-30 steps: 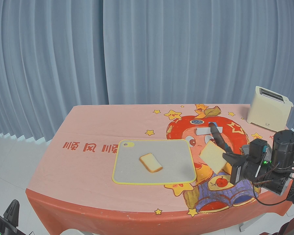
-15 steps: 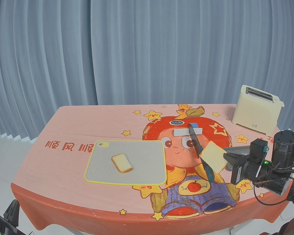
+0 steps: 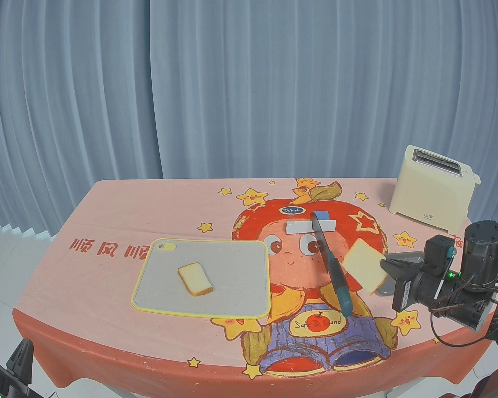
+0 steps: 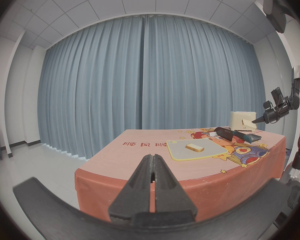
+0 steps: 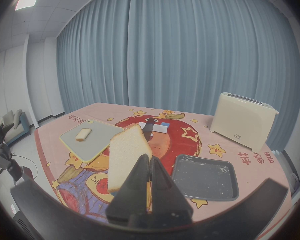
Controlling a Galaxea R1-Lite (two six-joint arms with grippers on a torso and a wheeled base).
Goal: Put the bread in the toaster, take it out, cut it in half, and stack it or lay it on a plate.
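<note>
Right pincer (image 3: pixel 386 265) grasping bread slice (image 3: pixel 364 265) by one edge, aloft, well short of toaster (image 3: pixel 432 192). Left pincer (image 4: pixel 153 160) clenched on nothing. Suggest: turn slice upright, line it with the slot (image 3: pixel 437 162), lower straight, release only once inside.

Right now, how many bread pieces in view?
2. A small piece lies on the cutting board; a larger slice is held off the table by the right gripper. The slots of the toaster can't be seen into; another may hide there.
</note>
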